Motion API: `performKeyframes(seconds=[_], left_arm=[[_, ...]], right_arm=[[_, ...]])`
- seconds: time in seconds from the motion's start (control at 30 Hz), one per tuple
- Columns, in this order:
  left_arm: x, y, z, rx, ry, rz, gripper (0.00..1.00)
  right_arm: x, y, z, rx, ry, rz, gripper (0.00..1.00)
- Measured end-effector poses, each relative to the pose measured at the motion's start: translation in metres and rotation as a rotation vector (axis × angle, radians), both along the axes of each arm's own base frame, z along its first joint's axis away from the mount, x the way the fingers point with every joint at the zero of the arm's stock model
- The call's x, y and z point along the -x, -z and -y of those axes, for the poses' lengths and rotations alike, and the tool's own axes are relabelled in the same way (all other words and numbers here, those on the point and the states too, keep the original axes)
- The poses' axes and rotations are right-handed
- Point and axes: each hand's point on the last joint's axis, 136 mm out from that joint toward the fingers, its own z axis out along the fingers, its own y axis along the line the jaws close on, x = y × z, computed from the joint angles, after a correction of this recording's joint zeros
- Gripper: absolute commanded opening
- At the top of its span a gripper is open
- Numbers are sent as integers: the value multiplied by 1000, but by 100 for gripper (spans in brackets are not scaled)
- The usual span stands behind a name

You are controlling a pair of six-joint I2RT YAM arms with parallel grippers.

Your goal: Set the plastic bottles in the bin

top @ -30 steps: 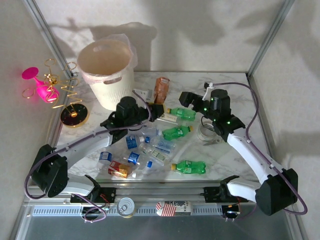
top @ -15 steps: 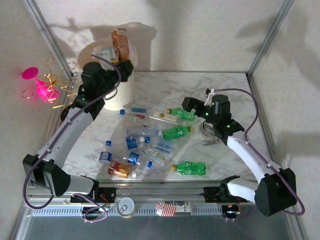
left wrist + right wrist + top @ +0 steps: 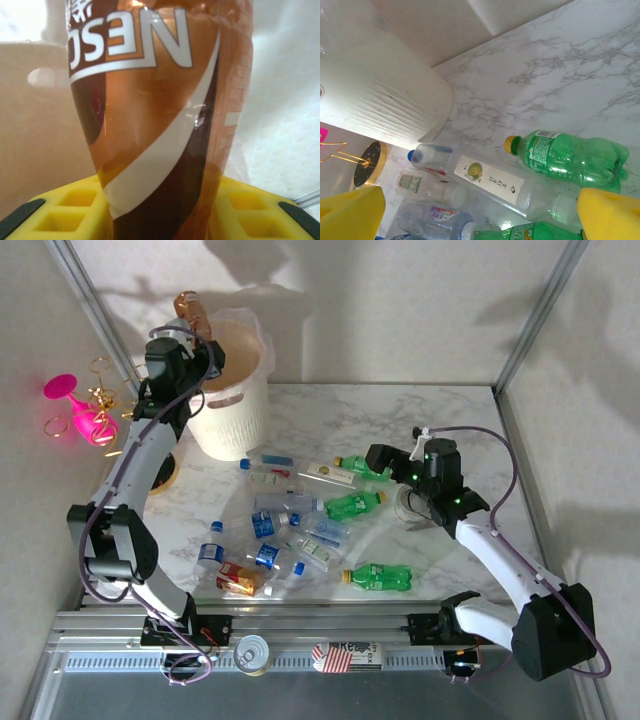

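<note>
**Mia:** What is the left pincer (image 3: 193, 340) doing?

**Tom:** It is pinching a brown bottle (image 3: 150, 115). Its yellow pads (image 3: 65, 205) press on the bottle from both sides. The bottle sticks up out of the pincer.

**Mia:** Where is the bin (image 3: 228, 410)?

**Tom:** Right beside that pincer and a bit lower. The pincer is up by the bin's rim, on the side nearest the pink glass (image 3: 78, 408).

**Mia:** And the right pincer (image 3: 378, 458)?

**Tom:** Its two pads (image 3: 350, 212) are spread wide apart, and it holds nothing. It hangs over the table (image 3: 440, 410).

**Mia:** What lies in front of it?

**Tom:** A green bottle (image 3: 570, 157) with a yellow cap lies just ahead, over toward one pad. A long clear bottle (image 3: 490, 182) with a white label lies next to it, in line with the gap. A second green bottle (image 3: 520, 232) is the closest one, right by the gap. The bin's ribbed wall stands farther ahead.

**Mia:** Are there more bottles?

**Tom:** Yes. A heap of clear bottles (image 3: 290, 530) with blue labels lies off to the side of the right pincer, toward the other arm. A third green bottle (image 3: 380, 575) lies back toward the arm bases. A red-labelled bottle (image 3: 238, 578) lies at the near edge of the heap, well apart from both pincers.
</note>
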Motion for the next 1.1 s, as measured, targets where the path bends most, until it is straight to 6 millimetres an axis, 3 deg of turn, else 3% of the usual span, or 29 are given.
performKeyframes(seconds=[0.07,0.23,0.37,0.67,0.8,0.93,1.1], left_arm=[[-5,8,0,-1,0,-29,17],[-6,17,0,2,-4,-66,60],[-5,19,-1,8,-11,-74,77],[-3,12,0,13,-9,-64,85],[7,-6,10,21,8,-30,98],[35,-34,40,28,72,44,99],[90,-54,101,51,215,141,100]], right_arm=[[1,0,1,2,2,-1,99],[3,-1,2,4,2,3,99],[4,1,3,12,2,3,99],[5,4,3,15,-2,-6,99],[7,8,3,23,-4,-19,99],[10,19,5,53,4,-71,99],[24,31,-7,118,-25,-149,99]])
